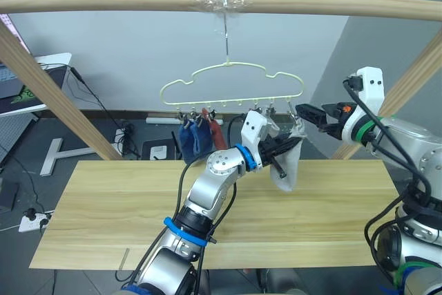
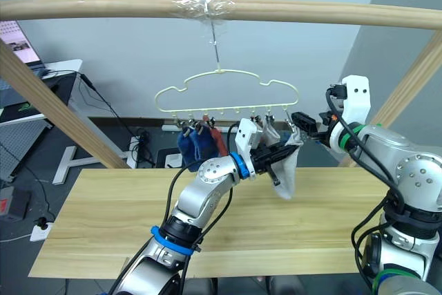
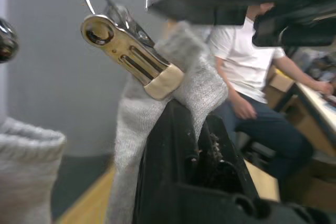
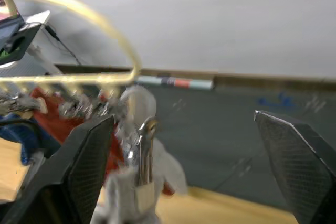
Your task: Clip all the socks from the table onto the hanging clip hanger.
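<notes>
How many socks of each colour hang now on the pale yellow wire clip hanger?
Blue short socks: 2
Rust red short socks: 1 seen for sure; a second may be hidden behind
Light grey short socks: 2
Total: 5 socks seen on the pale yellow wire clip hanger
</notes>
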Controlling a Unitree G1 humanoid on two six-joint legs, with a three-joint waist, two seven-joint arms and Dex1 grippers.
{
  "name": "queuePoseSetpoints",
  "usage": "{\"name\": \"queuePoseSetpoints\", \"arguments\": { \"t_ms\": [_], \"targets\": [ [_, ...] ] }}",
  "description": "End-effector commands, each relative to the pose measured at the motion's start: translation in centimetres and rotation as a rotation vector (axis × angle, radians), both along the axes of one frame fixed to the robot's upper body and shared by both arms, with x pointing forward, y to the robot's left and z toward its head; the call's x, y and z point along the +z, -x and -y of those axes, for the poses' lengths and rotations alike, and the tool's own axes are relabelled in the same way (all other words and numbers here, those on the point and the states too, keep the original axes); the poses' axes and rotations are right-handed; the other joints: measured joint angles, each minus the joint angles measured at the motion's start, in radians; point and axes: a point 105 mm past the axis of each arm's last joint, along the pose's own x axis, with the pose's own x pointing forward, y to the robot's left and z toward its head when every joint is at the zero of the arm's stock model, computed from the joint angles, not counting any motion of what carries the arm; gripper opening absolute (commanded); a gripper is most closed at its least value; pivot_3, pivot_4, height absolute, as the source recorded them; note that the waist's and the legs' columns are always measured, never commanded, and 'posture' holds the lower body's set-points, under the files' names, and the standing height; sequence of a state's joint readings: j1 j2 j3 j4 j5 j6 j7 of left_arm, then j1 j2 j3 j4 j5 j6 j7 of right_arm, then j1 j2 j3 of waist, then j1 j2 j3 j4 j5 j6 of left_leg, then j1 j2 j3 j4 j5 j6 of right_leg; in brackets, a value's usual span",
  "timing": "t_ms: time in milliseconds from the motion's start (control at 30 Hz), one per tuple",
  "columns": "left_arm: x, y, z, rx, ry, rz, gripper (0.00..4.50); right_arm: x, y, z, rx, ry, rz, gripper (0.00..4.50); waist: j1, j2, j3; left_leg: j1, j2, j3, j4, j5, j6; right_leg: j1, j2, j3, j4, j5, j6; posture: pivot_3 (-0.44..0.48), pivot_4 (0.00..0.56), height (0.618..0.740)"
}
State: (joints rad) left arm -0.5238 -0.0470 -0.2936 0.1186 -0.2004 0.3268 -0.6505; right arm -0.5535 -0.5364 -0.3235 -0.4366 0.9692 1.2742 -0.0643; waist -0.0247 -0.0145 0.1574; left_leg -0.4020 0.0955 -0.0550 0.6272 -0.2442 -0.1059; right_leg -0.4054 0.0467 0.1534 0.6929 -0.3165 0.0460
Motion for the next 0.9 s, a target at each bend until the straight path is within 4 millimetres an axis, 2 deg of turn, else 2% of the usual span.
{"name": "queuePoseSetpoints", "arguments": {
  "t_ms": [33, 167, 267, 333, 500, 533, 567, 633, 700, 733, 833, 900],
  "targets": [
    [-0.4, 0.1, 0.1, -0.026, 0.022, -0.051, 1.41, 1.0, 0.5, -0.2, 0.020, 0.012, 0.110, 4.50, -0.004, 0.000, 0.000, 0.000, 0.000, 0.000, 0.000, 0.000, 0.000, 0.000, 0.000, 0.000, 0.000, 0.000, 0.000, 0.033, 0.127, 0.740],
    [-2.7, 0.2, -0.7, -0.025, -0.026, -0.070, 2.71, -0.2, 1.1, -0.5, 0.041, 0.002, 0.103, 4.50, -0.005, 0.000, 0.000, 0.000, 0.000, 0.000, 0.001, 0.000, 0.000, 0.000, 0.000, 0.000, 0.000, 0.000, 0.000, 0.033, 0.127, 0.740],
    [-5.8, 0.6, -3.9, -0.002, -0.083, -0.101, 3.61, -2.5, 2.0, 0.5, 0.008, 0.042, 0.078, 4.50, -0.005, 0.000, -0.001, 0.001, 0.000, 0.000, 0.000, 0.000, 0.000, 0.001, 0.000, 0.000, 0.000, 0.000, 0.000, 0.037, 0.116, 0.740],
    [-6.4, 0.9, -6.1, 0.013, -0.111, -0.081, 3.61, -3.8, 2.8, 0.8, 0.030, 0.099, 0.074, 4.50, -0.006, 0.000, -0.001, 0.001, 0.000, 0.000, 0.000, 0.000, 0.000, 0.001, 0.000, 0.000, 0.000, 0.000, 0.000, 0.045, 0.108, 0.740],
    [-5.3, 1.2, -12.9, 0.098, -0.178, -0.023, 3.61, -6.4, 5.6, 1.2, 0.141, 0.229, 0.050, 4.50, -0.004, 0.000, 0.000, 0.001, 0.001, 0.000, 0.001, 0.000, 0.000, 0.000, 0.000, 0.000, 0.002, 0.000, 0.000, 0.057, 0.104, 0.740],
    [-5.2, 1.3, -14.5, 0.114, -0.211, -0.014, 3.61, -6.7, 6.0, 1.5, 0.153, 0.254, 0.048, 4.50, -0.004, 0.000, -0.001, 0.001, 0.001, 0.000, 0.002, 0.000, -0.001, 0.001, 0.000, 0.000, 0.003, 0.000, 0.000, 0.087, 0.098, 0.740],
    [-4.7, 1.2, -17.1, 0.153, -0.248, -0.005, 3.61, -6.7, 6.6, 1.9, 0.170, 0.286, 0.052, 4.50, -0.003, 0.000, -0.001, 0.002, 0.001, 0.000, 0.002, 0.000, -0.001, 0.001, 0.000, 0.000, 0.003, 0.000, 0.001, 0.087, 0.098, 0.740],
    [-3.5, 1.2, -20.8, 0.209, -0.303, 0.008, 3.61, -6.4, 7.4, 2.3, 0.200, 0.310, 0.062, 4.50, -0.006, 0.000, -0.001, 0.002, 0.001, 0.000, 0.002, 0.001, -0.001, 0.001, 0.000, 0.000, 0.003, -0.002, 0.004, 0.092, 0.096, 0.740],
    [-2.5, 0.5, -26.2, 0.375, -0.406, -0.005, 3.61, -5.9, 8.3, 3.1, 0.251, 0.360, 0.065, 4.50, -0.006, -0.001, -0.001, 0.003, 0.001, 0.000, 0.002, 0.001, -0.001, 0.001, 0.000, 0.000, 0.004, -0.003, 0.005, 0.110, 0.094, 0.740],
    [-2.2, 0.3, -28.1, 0.444, -0.443, -0.015, 3.61, -5.8, 8.5, 3.5, 0.263, 0.383, 0.062, 4.50, -0.005, -0.001, -0.001, 0.003, 0.001, 0.000, 0.002, 0.001, -0.001, 0.001, 0.000, 0.000, 0.004, -0.003, 0.005, 0.115, 0.087, 0.740],
    [-2.0, 1.6, -33.3, 0.527, -0.545, -0.050, 3.61, -5.1, 9.2, 4.7, 0.284, 0.400, 0.058, 4.50, -0.004, -0.004, -0.004, 0.003, 0.001, 0.001, 0.003, 0.001, -0.001, 0.001, 0.000, 0.000, 0.004, -0.003, 0.005, 0.121, 0.081, 0.740],
    [-1.9, 2.4, -35.2, 0.540, -0.586, -0.065, 3.61, -5.1, 9.6, 5.2, 0.300, 0.385, 0.044, 4.50, -0.004, -0.007, -0.007, 0.003, 0.001, 0.001, 0.002, 0.001, -0.001, 0.001, 0.000, 0.000, 0.003, -0.003, 0.005, 0.129, 0.072, 0.740]
  ]
}}
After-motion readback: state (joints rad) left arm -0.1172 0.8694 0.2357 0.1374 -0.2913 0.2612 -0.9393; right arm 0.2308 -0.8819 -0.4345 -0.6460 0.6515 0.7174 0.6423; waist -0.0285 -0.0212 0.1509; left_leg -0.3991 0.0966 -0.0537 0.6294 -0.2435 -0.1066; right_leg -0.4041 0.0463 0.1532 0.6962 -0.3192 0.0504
